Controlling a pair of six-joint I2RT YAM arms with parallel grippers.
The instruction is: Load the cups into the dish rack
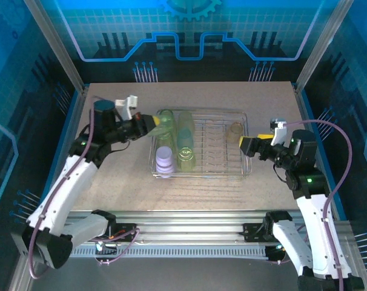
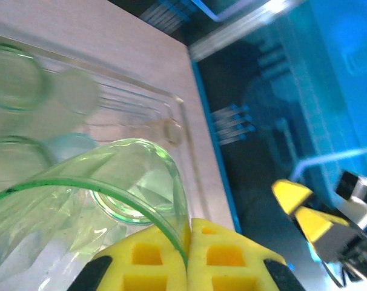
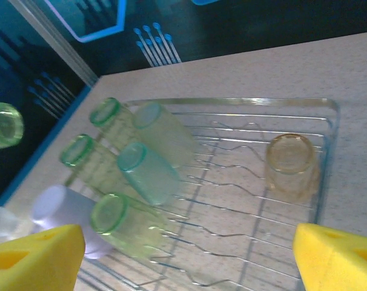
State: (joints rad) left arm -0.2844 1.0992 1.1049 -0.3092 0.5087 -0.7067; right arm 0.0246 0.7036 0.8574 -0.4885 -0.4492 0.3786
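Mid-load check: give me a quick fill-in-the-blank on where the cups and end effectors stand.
The left end effector is shut on a yellow-green cup at its ___.
The right end effector has its jaws ___.
The tan cup sits alone at the dish rack's ___ end.
Missing: rim; open; right.

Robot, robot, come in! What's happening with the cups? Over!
Left gripper shut on a green cup, at left end of dish rack. Right gripper open, empty, near tan cup. Left end crowded with cups.
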